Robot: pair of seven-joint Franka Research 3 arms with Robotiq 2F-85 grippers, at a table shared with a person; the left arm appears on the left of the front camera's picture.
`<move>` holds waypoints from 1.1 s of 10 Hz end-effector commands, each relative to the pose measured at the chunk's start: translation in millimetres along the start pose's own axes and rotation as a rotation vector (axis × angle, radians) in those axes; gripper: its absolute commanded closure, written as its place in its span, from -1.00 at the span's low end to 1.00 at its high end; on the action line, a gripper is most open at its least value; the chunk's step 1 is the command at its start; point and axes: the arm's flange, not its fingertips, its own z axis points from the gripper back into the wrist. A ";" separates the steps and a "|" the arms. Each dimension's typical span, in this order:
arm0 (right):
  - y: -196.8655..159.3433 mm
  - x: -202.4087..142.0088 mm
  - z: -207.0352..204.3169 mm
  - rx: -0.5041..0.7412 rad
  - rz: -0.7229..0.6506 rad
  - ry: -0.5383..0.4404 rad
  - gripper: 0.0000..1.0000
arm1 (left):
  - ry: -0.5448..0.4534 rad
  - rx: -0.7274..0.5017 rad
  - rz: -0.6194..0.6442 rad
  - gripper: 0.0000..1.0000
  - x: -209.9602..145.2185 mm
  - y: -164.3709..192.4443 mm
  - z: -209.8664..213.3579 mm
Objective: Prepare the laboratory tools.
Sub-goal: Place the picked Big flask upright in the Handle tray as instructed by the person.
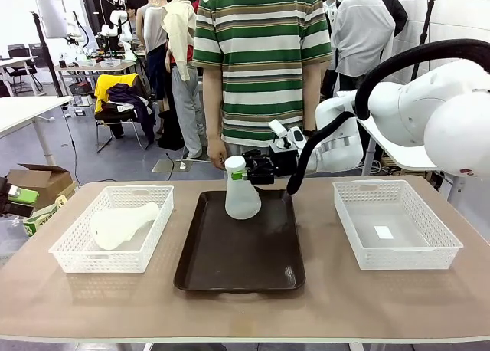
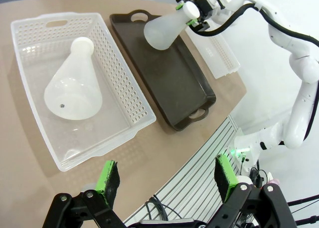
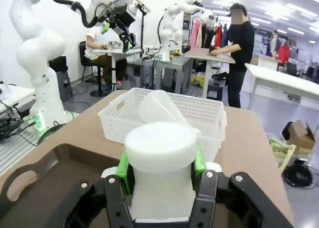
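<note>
Our right end effector [image 1: 243, 172] is clamping the narrow neck of one frosted conical flask [image 1: 242, 198], green pads pressing on either side just under the rim. We are holding it by the neck because that is the only part slim enough for the jaws to span, and because a grip there is keeping the wide base pointing down. The flask is standing upright over the far end of the dark tray [image 1: 230, 267]; we cannot tell whether its base is touching the tray or hanging just above it.

Our left end effector [image 2: 167, 175] is hovering wide open and holding nothing, poised at the left edge of the surface [image 1: 321, 305] just beside the left basket [image 2: 134, 93]. The second flask [image 2: 72, 88] is lying on its side in that basket with its neck pointing toward the tray. We judge it is waiting there for its turn.

The right basket [image 1: 406, 265] is sitting well apart on the other side of the tray. A person [image 1: 260, 60] is standing at the far side, hands down and not reaching in.

We are judging the task as roughly half done: one flask at the tray, one not yet lifted.
</note>
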 end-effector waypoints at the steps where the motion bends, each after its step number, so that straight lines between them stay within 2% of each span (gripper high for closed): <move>1: -6.8 -2.1 0.8 -0.011 0.018 -0.050 1.00 | -0.021 -0.019 -0.021 -1.00 0.6 2.2 0.4; 5: -11.6 -13.6 2.8 -0.018 -0.073 -0.054 1.00 | -0.021 -0.019 -0.021 -1.00 0.6 2.2 0.4; 10: -8.2 -5.5 2.0 -0.016 -0.095 0.012 -0.88 | -0.021 -0.019 -0.021 -1.00 0.6 2.2 0.4; 11: -6.2 -4.5 2.2 -0.016 -0.099 0.037 -1.00 | -0.021 -0.019 -0.021 -1.00 0.6 2.2 0.4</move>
